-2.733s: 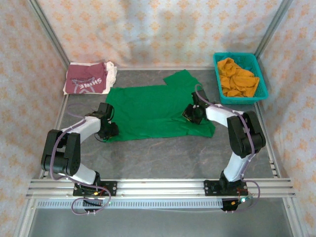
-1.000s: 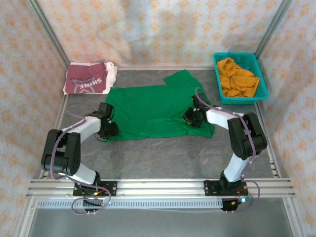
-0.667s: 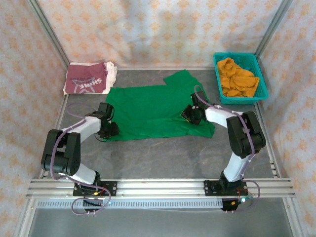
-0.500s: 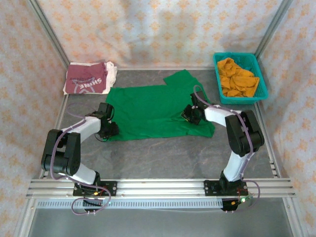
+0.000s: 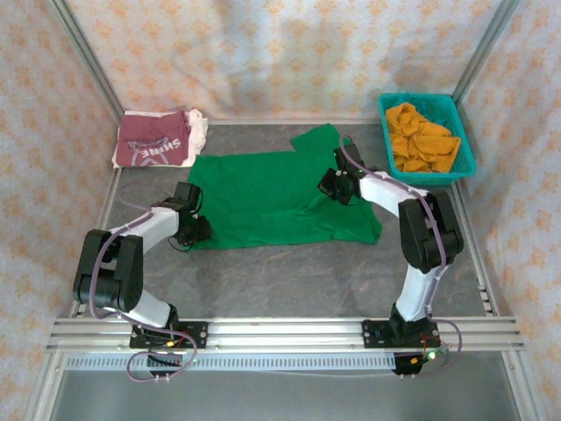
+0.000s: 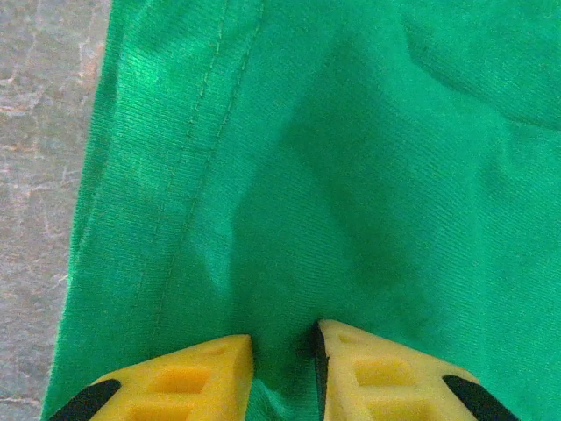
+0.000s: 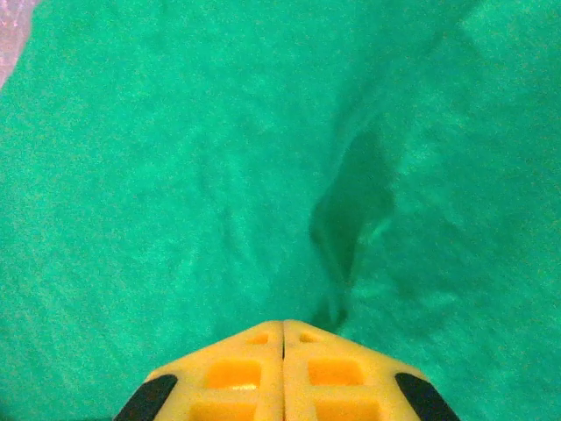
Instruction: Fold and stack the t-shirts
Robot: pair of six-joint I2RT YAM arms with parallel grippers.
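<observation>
The green t-shirt (image 5: 263,193) lies spread flat mid-table. The maroon t-shirt (image 5: 156,140) with white lettering lies folded at the back left. My left gripper (image 5: 191,226) sits at the green tee's near-left corner. In the left wrist view this gripper (image 6: 282,338) is part open over the green cloth (image 6: 351,175) beside the stitched hem. My right gripper (image 5: 331,184) rests on the tee's right part, below the sleeve. In the right wrist view its fingertips (image 7: 282,323) meet flush on the green cloth (image 7: 175,175). A dark crease runs away from them. I cannot tell whether cloth is pinched.
A teal mesh basket (image 5: 434,178) holding orange cloth (image 5: 421,140) stands at the back right, close to the right arm. Patterned walls with metal posts close in the table. An aluminium rail (image 5: 280,331) runs along the near edge.
My right gripper has slid toward the back and slightly left over the green tee, and its jaws have closed. The left gripper has stayed put at the corner.
</observation>
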